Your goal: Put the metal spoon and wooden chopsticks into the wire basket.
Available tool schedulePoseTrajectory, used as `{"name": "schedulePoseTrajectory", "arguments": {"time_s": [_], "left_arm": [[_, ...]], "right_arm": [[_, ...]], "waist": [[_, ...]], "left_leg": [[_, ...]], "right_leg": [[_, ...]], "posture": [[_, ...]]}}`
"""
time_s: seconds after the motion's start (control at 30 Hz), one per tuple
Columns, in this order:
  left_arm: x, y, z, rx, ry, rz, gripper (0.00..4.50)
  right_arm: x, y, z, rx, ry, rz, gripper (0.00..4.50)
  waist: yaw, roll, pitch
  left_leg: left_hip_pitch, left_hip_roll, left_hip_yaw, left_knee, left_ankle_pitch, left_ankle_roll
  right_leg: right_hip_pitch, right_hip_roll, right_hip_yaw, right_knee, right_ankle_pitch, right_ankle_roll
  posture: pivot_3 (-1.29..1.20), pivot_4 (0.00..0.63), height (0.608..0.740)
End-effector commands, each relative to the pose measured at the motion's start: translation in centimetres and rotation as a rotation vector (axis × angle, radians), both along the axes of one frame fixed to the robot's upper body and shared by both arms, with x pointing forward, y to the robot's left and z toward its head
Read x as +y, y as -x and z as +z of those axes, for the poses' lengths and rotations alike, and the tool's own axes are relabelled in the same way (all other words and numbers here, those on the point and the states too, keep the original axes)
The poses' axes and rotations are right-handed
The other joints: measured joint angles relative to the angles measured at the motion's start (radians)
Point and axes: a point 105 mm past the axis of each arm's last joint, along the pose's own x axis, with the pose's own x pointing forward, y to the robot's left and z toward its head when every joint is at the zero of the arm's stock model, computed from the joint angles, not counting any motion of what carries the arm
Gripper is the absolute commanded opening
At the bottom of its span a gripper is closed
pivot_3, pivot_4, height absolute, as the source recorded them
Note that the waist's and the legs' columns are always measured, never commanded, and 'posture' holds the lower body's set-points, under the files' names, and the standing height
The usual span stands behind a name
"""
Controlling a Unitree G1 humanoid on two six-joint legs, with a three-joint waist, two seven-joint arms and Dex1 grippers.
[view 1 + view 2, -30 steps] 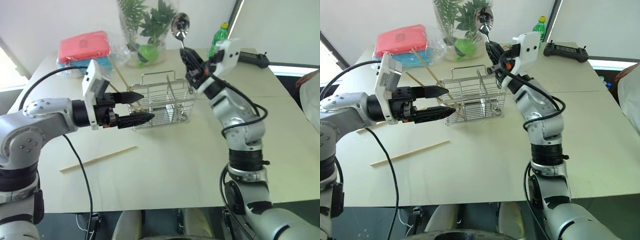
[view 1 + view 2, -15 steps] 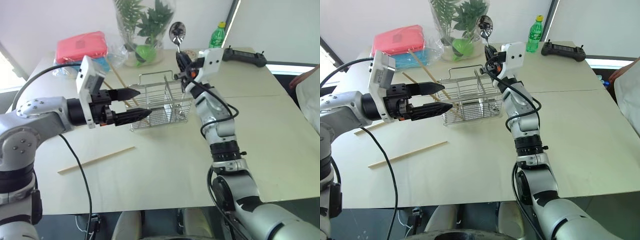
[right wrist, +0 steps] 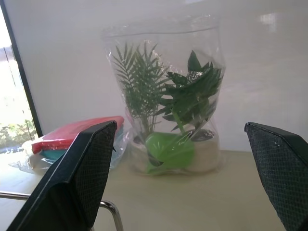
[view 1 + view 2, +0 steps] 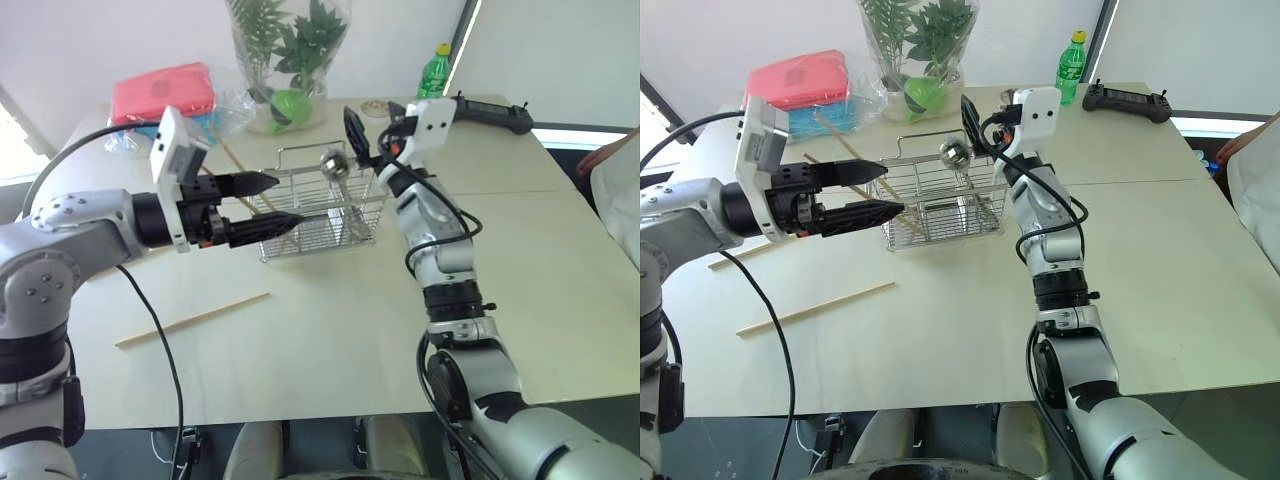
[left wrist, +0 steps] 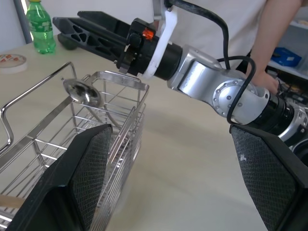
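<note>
The wire basket (image 4: 318, 226) stands mid-table. The metal spoon (image 4: 333, 162) is inside it, handle down, with its bowl (image 5: 81, 91) sticking up at the top rim and free of any grip. My right gripper (image 4: 366, 138) hangs open just above and behind the spoon, holding nothing. My left gripper (image 4: 272, 203) is open and level at the basket's left end, with nothing between its fingers. Two wooden chopsticks (image 4: 845, 142) lean out of the basket's left end. Another chopstick (image 4: 195, 318) lies on the table in front.
At the back of the table stand a plant in a clear bag (image 4: 290, 60), a red box (image 4: 168, 92), a green bottle (image 4: 434, 70), a tape roll (image 4: 375, 107) and a black controller (image 4: 490, 112). A person's sleeve (image 4: 618, 165) shows at the right edge.
My right gripper came down over the basket and opened. The spoon left it and dropped from high above into the basket. The left gripper kept still.
</note>
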Motion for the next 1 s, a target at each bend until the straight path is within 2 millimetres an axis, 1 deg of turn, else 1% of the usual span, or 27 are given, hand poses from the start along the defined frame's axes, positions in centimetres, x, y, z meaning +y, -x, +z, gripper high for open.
{"name": "schedulePoseTrajectory", "arguments": {"time_s": [0.03,0.1,0.17,0.2,0.23,0.3,0.33,0.43,0.53,0.63,0.7,0.8,0.87,0.93,1.0], "left_arm": [[-0.1,0.0,1.0,-0.053,0.007,-0.012,4.12],[-0.1,0.0,1.0,-0.054,0.004,-0.013,4.12],[0.2,-0.1,0.9,-0.058,-0.010,-0.007,4.12],[0.4,-0.2,0.9,-0.060,-0.016,-0.004,4.12],[0.6,-0.3,0.9,-0.060,-0.022,0.002,4.12],[1.0,-0.5,0.8,-0.060,-0.032,0.010,4.12],[1.5,-0.7,0.8,-0.063,-0.053,0.019,4.12],[3.5,-1.8,1.2,-0.078,-0.115,0.058,4.12],[6.1,-2.7,1.3,-0.073,-0.199,0.078,4.12],[9.5,-3.9,0.6,-0.049,-0.329,0.109,4.12],[11.3,-4.5,0.1,-0.034,-0.415,0.114,4.12],[13.4,-5.4,-1.2,0.016,-0.532,0.091,4.12],[14.6,-6.1,-2.6,0.059,-0.625,0.073,4.12],[15.8,-7.3,-4.6,0.088,-0.737,0.073,4.12],[16.3,-8.4,-6.1,0.104,-0.802,0.077,4.12]], "right_arm": [[-1.4,1.9,4.5,-0.109,-0.020,0.022,4.45],[-2.0,3.1,5.9,-0.122,0.007,0.075,4.45],[-3.7,5.6,7.4,-0.122,0.101,0.199,4.45],[-4.1,6.7,7.8,-0.117,0.143,0.244,4.45],[-4.7,7.8,8.0,-0.110,0.202,0.286,4.45],[-5.4,9.1,7.8,-0.077,0.277,0.339,4.45],[-5.9,10.3,7.3,-0.058,0.352,0.385,4.45],[-7.3,14.3,4.3,0.074,0.591,0.545,4.45],[-8.2,16.6,1.6,0.214,0.668,0.642,4.45],[-8.2,18.6,-1.2,0.294,0.752,0.704,4.45],[-8.1,19.5,-2.3,0.315,0.790,0.727,4.45],[-7.9,19.7,-2.7,0.313,0.774,0.718,4.45],[-7.7,19.6,-2.6,0.300,0.759,0.696,4.45],[-7.5,19.4,-2.4,0.280,0.732,0.668,4.45],[-7.2,19.4,-2.3,0.265,0.706,0.652,4.45]], "waist": [[0.001,0.000,0.000],[0.003,0.000,0.000],[0.008,0.001,0.001],[0.011,0.001,0.001],[0.012,0.001,0.001],[0.008,0.000,0.000],[0.006,0.000,0.000],[0.006,0.000,0.000],[0.003,0.000,0.001],[0.007,0.000,0.000],[0.009,0.000,0.001],[0.014,0.000,0.000],[0.021,-0.001,0.000],[0.029,-0.001,0.000],[0.036,-0.001,0.000]], "left_leg": [[0.000,0.000,0.000,0.000,0.000,0.000],[0.000,0.000,0.000,0.000,0.000,0.000],[0.000,0.000,0.000,0.000,0.000,0.000],[-0.001,0.000,0.000,0.000,0.000,0.000],[-0.001,0.000,0.000,0.000,0.000,0.000],[-0.001,0.000,0.000,-0.001,0.000,0.001],[-0.001,0.000,0.000,-0.001,-0.001,0.001],[-0.001,0.000,0.001,-0.001,-0.002,0.003],[0.000,0.001,0.003,-0.001,-0.003,0.005],[0.000,0.001,0.005,0.000,-0.003,0.005],[0.000,0.002,0.005,0.000,-0.003,0.005],[-0.001,0.001,0.006,0.001,-0.003,0.004],[-0.002,0.001,0.007,0.002,-0.003,0.004],[-0.002,0.001,0.008,0.002,-0.003,0.004],[-0.003,0.001,0.008,0.002,-0.003,0.004]], "right_leg": [[0.000,0.000,0.000,0.000,0.000,0.000],[0.000,0.000,0.000,0.000,0.000,0.000],[0.000,0.000,0.000,-0.001,0.000,0.000],[0.001,0.000,0.000,-0.001,0.000,0.000],[0.001,0.000,0.000,-0.003,-0.001,-0.001],[0.002,0.000,-0.001,-0.005,-0.001,-0.002],[0.002,0.000,-0.001,-0.006,-0.001,-0.002],[0.002,0.000,-0.001,-0.006,-0.002,-0.002],[0.002,0.000,0.000,-0.007,-0.002,-0.001],[0.001,-0.001,0.000,-0.007,-0.004,0.001],[0.001,-0.001,0.000,-0.007,-0.004,0.001],[0.000,-0.003,-0.001,-0.008,-0.004,0.001],[0.000,-0.004,-0.001,-0.010,-0.004,0.001],[0.000,-0.005,-0.001,-0.010,-0.003,0.001],[0.000,-0.005,-0.001,-0.010,-0.002,-0.002]], "posture": [[0.00,0.150,0.703],[0.00,0.150,0.703],[0.00,0.150,0.703],[0.00,0.150,0.703],[0.00,0.150,0.703],[0.00,0.150,0.703],[0.00,0.150,0.703],[0.00,0.150,0.703],[0.00,0.150,0.703],[0.00,0.150,0.703],[0.00,0.150,0.703],[0.00,0.150,0.703],[0.00,0.150,0.703],[0.00,0.150,0.703],[0.00,0.150,0.703]]}}
